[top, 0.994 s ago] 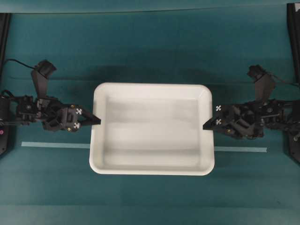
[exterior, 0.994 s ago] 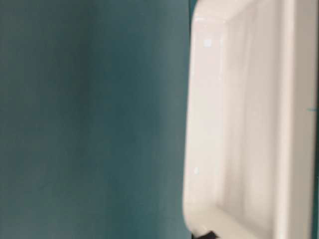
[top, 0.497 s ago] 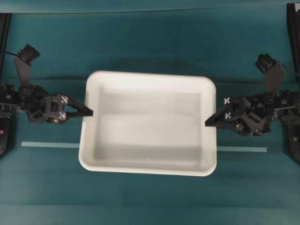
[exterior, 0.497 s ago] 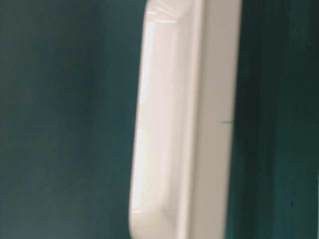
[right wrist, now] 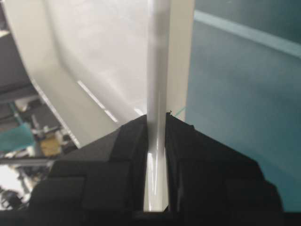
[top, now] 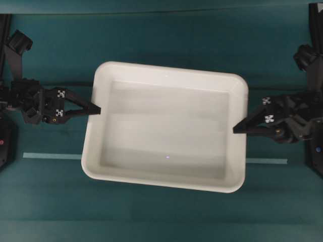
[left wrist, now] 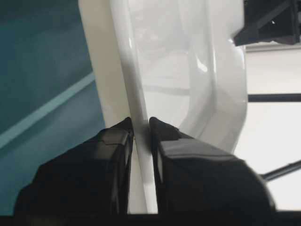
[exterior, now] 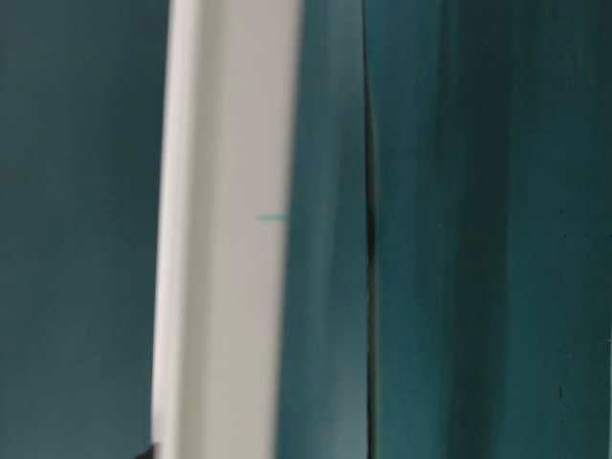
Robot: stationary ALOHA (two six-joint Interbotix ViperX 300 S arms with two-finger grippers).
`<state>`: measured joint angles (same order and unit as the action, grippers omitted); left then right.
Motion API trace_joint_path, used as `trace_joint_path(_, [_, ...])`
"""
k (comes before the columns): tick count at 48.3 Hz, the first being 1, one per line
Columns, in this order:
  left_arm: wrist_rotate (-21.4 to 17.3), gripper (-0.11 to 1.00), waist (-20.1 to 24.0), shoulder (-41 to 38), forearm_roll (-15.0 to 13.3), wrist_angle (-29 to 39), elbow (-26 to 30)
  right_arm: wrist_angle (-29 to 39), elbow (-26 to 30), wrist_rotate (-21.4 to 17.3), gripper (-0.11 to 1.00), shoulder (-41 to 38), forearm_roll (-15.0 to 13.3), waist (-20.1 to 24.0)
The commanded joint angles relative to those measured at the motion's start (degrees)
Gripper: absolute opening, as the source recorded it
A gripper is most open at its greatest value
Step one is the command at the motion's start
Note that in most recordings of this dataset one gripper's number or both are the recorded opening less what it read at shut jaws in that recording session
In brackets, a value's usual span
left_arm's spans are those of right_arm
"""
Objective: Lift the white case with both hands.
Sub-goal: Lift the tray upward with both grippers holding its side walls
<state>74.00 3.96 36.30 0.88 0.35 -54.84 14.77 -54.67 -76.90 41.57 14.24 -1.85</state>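
Note:
The white case (top: 166, 126) hangs above the teal table, looming large and slightly skewed in the overhead view. My left gripper (top: 96, 108) is shut on the case's left rim (left wrist: 136, 94); my right gripper (top: 237, 130) is shut on its right rim (right wrist: 157, 70). Each wrist view shows the thin white rim pinched between two black fingers (left wrist: 117, 136) (right wrist: 183, 136). In the table-level view the case (exterior: 225, 239) is a blurred white band. Its underside is hidden from above.
A thin pale tape strip (top: 50, 156) lies across the teal table (top: 166, 30), mostly covered by the case, with both ends showing. Black arm bases stand at the far left (top: 5, 146) and far right (top: 315, 151) edges.
Both grippers have risen with the case in their grip. It looks larger from above, its right side has swung toward the near right, and in the table-level view it has slid left.

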Motion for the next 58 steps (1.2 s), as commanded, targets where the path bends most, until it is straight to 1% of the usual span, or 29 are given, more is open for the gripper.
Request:
trace_joint_path(1, [1.32,0.11,-1.58,-0.79,0.26,-0.79,3.78,0.62,4.57,0.00,0.10,0.97,-0.26,-1.23])
trace_joint_path(6, [2.81,0.11,-2.37,-0.79,0.26,-0.70,4.57,3.34,6.06,0.00,0.10,3.08,-0.70,-2.20])
trace_joint_path(14, [2.81,0.11,-2.81,-0.79,0.26,-0.70,6.68,8.09,7.82,0.00,0.10,5.54,-1.14,-3.43])
trace_joint_path(20, [2.81,0.11,-2.64,-0.79,0.26,-0.70,8.53,9.93,8.00,0.00,0.10,6.59,-1.14,-3.69])
trace_joint_path(33, [2.90,0.10,-2.46,-0.70,0.26,-0.18,11.69,10.11,9.76,-0.09,0.10,6.15,-1.05,-3.78])
trace_joint_path(58, [2.90,0.10,-2.37,2.55,0.26,7.38,16.52,10.46,16.52,-0.09,0.10,5.71,-1.14,-3.69])
